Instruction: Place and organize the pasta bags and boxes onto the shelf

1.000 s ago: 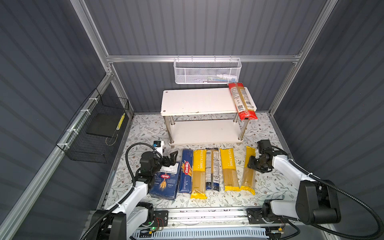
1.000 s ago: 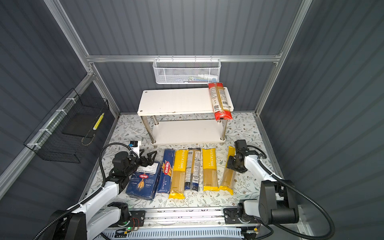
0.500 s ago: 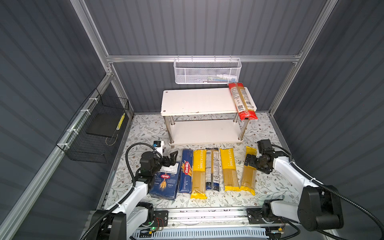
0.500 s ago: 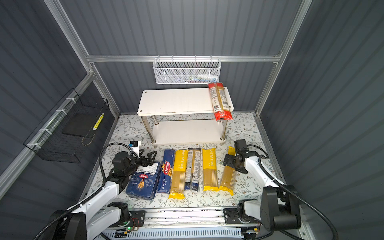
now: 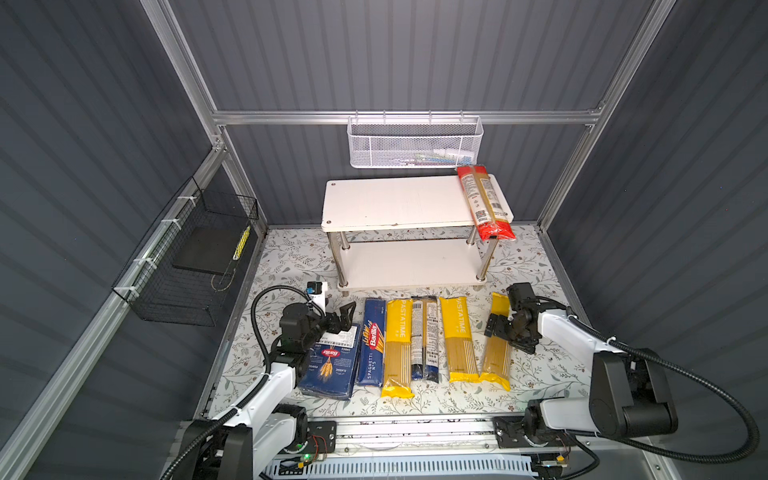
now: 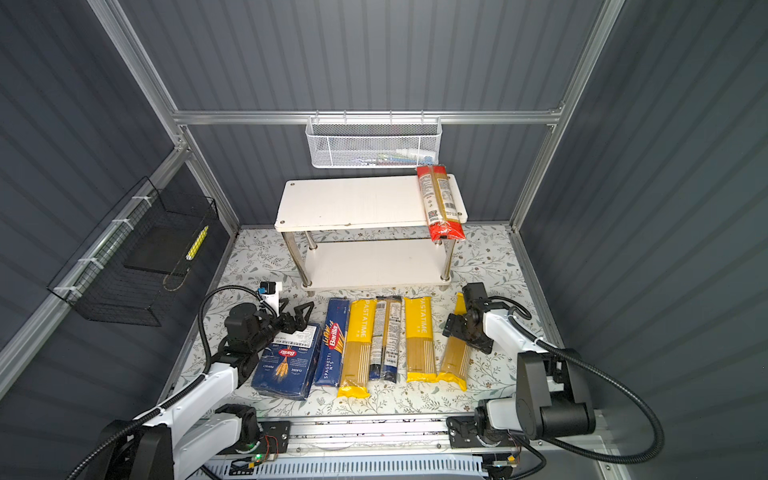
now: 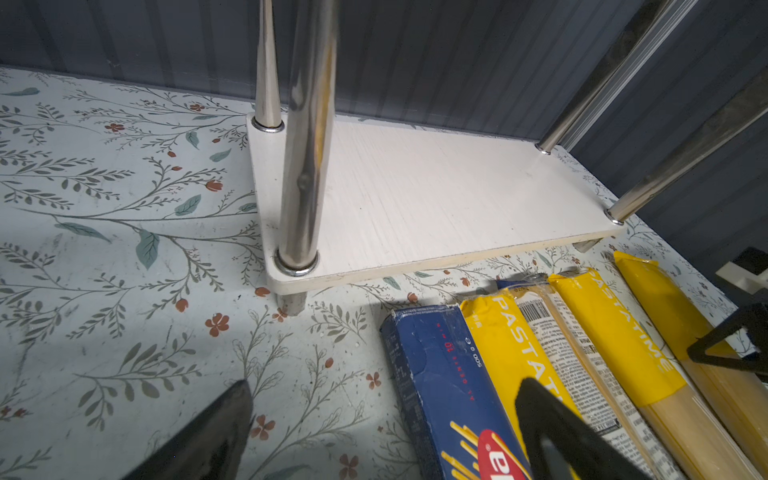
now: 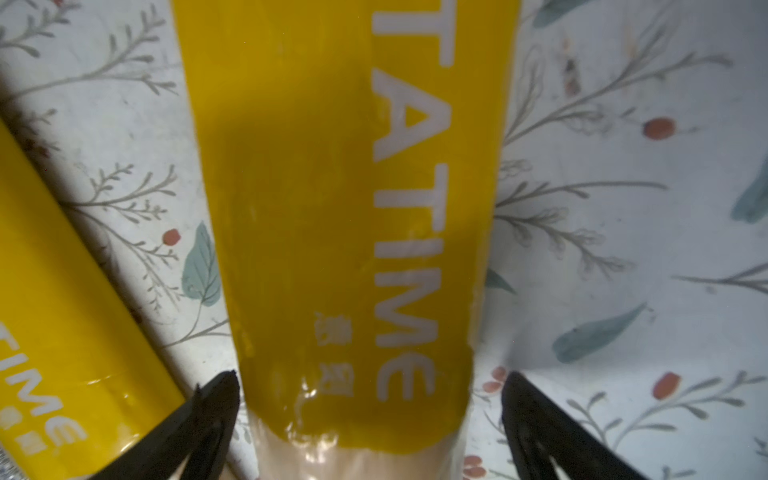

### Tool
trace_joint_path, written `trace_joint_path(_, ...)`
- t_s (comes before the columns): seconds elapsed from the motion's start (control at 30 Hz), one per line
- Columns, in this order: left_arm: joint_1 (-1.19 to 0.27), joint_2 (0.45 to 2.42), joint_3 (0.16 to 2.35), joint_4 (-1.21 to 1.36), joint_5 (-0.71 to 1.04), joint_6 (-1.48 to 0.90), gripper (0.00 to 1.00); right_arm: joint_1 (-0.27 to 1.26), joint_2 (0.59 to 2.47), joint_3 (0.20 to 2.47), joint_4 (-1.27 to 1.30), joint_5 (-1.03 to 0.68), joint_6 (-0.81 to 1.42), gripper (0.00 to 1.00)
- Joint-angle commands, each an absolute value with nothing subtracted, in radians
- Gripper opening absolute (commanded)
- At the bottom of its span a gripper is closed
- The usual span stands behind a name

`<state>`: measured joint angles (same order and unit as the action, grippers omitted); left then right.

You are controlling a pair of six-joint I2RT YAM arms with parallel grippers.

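I am watching the right claw (image 8: 370, 386) hanging low over the outermost yellow-and-clear "PASTATIME" spaghetti bag (image 8: 332, 208). This bag is lying flat on the floral-papered bench (image 5: 540, 374) at the right end of the row, in front of the low two-tier white shelf with chrome posts (image 5: 395, 203). The claw is standing fully wide and gripping nothing. Its black fingers (image 8: 212, 403) are straddling the bag's narrow width, about where the yellow print is giving way to clear film. One finger is sitting just beside the edge and its mate a little apart.

I am judging this bag as light and slim. The dry strands are probably keeping it stiff lengthwise but brittle if bent, and the glossy film is looking slippery. So I am favouring a firm pinch across the width near the middle, so that neither end is drooping on the lift.

The left claw (image 5: 344, 318) is also gaping and empty, hovering over the far end of the wide dark blue Barilla carton (image 5: 332, 370). Beside that carton are lying the narrow dark blue spaghetti carton (image 5: 372, 345), a second yellow bag (image 5: 397, 340), a navy-ended clear bag (image 5: 426, 336) and a third yellow bag (image 5: 457, 336). Only the red-ended clear bag (image 5: 484, 203) is sitting on the shelf's top board, at its right end, overhanging the front edge.
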<state>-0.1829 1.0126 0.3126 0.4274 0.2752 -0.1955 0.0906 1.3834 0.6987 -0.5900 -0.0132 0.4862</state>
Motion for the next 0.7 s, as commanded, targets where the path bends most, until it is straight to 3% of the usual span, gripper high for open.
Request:
trace_joint_path(0.0,-0.187,1.011,0.314,0.435,0.298,-0.186,1.0,0.102,1.436,0.738,-0.637,0.035,0.52,0.99)
trace_joint_path(0.2,-0.187,1.007,0.313,0.434,0.294,-0.186,0.99,0.114,1.467,0.738,-0.617,0.037,0.545,0.99)
trace_joint_path(0.57,-0.187,1.003,0.313,0.432,0.295,-0.185,1.0,0.129,1.486,0.731,-0.601,0.022,0.545,0.85)
trace_joint_path(0.67,-0.187,1.001,0.313,0.43,0.295,-0.185,1.0,0.13,1.472,0.715,-0.577,-0.004,0.536,0.7)
